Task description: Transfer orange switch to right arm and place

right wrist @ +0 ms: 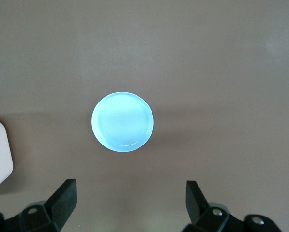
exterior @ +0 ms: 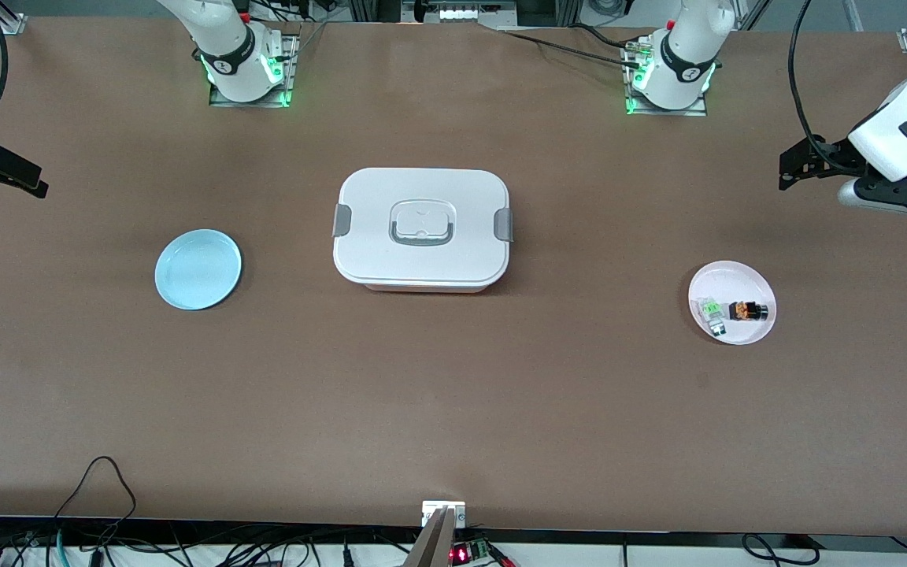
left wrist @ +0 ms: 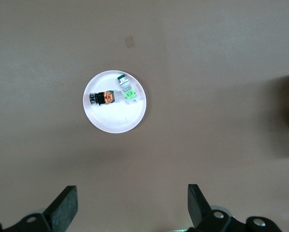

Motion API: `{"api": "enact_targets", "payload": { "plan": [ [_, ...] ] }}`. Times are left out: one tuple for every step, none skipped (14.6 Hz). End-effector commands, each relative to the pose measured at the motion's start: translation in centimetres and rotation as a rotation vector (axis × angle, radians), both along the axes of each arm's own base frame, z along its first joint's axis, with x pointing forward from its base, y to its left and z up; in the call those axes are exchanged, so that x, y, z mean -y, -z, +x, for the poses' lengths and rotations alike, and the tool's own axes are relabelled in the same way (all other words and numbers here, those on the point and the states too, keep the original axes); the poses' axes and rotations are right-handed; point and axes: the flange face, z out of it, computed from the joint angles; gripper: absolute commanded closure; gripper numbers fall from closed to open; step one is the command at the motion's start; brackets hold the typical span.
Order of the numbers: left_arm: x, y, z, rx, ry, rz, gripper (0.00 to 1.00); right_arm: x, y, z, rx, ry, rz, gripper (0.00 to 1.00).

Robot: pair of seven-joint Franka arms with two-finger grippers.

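Observation:
The orange switch point(exterior: 746, 311) lies on its side on a small white plate point(exterior: 737, 277) toward the left arm's end of the table. The left wrist view shows the orange switch point(left wrist: 102, 98) on the white plate point(left wrist: 115, 121). My left gripper point(exterior: 798, 169) hangs high over the table at that end, open and empty, apart from the plate. The left wrist view also shows the left gripper point(left wrist: 132, 198) open. My right gripper point(exterior: 16, 175) hangs over the table's other end, and the right wrist view shows it point(right wrist: 129, 193) open and empty.
A small clear-and-green part point(exterior: 712, 313) lies beside the switch on the same plate, also in the left wrist view point(left wrist: 126, 89). A round light-blue plate point(exterior: 198, 269) sits toward the right arm's end, also in the right wrist view point(right wrist: 122, 122). A closed white lidded box point(exterior: 422, 228) stands mid-table.

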Motion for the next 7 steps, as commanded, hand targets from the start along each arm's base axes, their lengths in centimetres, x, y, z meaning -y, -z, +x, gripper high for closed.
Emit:
{"api": "enact_targets", "payload": {
  "plan": [
    [-0.1,-0.7,0.4,-0.004,0.001,0.026,0.0,0.1,-0.8,-0.2,-0.002,0.0,-0.003,0.0],
    [0.3,-0.7,0.4,-0.003,0.002,0.026,0.0,0.2,-0.6,-0.1,-0.005,0.002,-0.003,0.0],
    [0.7,-0.7,0.3,-0.001,0.007,0.027,0.0,0.1,-0.7,-0.1,-0.003,0.001,-0.003,0.0],
    [0.8,-0.7,0.3,-0.001,0.008,0.028,0.0,0.1,-0.7,-0.1,-0.003,-0.001,-0.003,0.0],
    [0.8,-0.8,0.4,0.002,0.009,0.028,0.0,0.1,-0.7,-0.1,-0.003,0.001,-0.003,0.0],
    [1.0,-0.8,0.3,0.002,0.012,0.028,0.0,0.1,-0.7,-0.1,-0.003,0.001,-0.003,0.0],
    [1.1,-0.8,0.3,0.002,0.013,0.028,0.0,0.1,-0.7,-0.1,-0.003,0.001,-0.003,0.0]
  ]
}}
